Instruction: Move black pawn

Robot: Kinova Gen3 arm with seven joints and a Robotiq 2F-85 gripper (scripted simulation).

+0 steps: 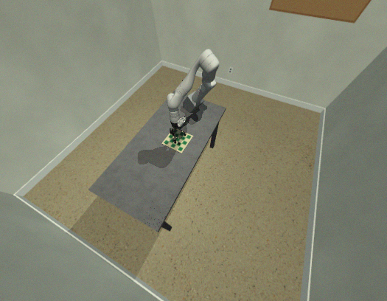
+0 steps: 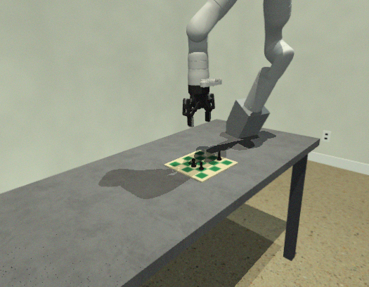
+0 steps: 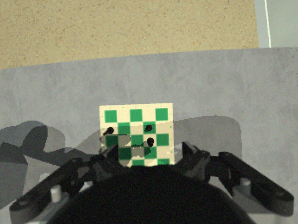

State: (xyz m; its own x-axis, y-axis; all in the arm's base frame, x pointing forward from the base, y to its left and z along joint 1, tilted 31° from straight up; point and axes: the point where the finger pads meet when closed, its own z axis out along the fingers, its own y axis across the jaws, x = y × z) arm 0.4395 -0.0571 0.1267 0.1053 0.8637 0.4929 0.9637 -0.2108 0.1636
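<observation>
A small green and cream chessboard lies on the grey table, near the arm's base. Three black pieces stand upright on it: a taller one at the back right and two shorter ones close together. I cannot tell which short one is the pawn. My gripper hangs open and empty well above the board's far side, fingers pointing down. In the wrist view the board lies below with the three pieces as dark spots. The edge letters are too small to read.
The arm's base is mounted on the table just behind the board. The table's right edge runs close to the board. The arm's shadow falls on the table left of the board.
</observation>
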